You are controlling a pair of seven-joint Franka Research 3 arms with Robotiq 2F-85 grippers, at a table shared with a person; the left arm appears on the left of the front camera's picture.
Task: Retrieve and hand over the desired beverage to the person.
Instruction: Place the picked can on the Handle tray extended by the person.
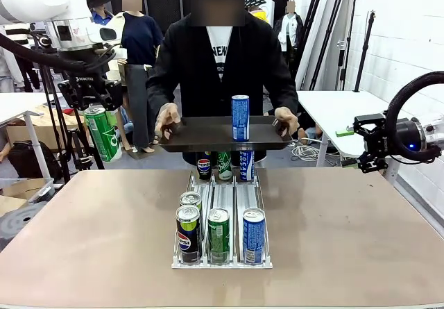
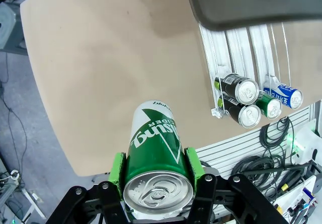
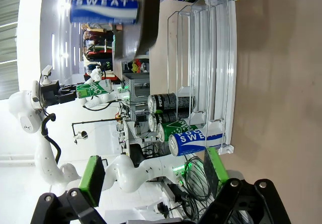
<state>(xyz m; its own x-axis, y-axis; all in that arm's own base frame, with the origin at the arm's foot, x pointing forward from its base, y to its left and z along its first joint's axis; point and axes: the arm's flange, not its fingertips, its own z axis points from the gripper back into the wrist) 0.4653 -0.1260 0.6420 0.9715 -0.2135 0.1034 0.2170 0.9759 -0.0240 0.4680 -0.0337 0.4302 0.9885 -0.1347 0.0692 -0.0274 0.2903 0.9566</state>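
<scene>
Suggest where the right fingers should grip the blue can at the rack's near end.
Grip the blue can across its round sides at mid-height, probably coming from the robot's right: it stands upright in the rack's rightmost lane, with a green can close on its other side.

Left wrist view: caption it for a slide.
Left claw shut on a green can above the table.

green can (image 1: 103,133) tilted, person (image 1: 220,52) holding tray (image 1: 208,134)
</scene>
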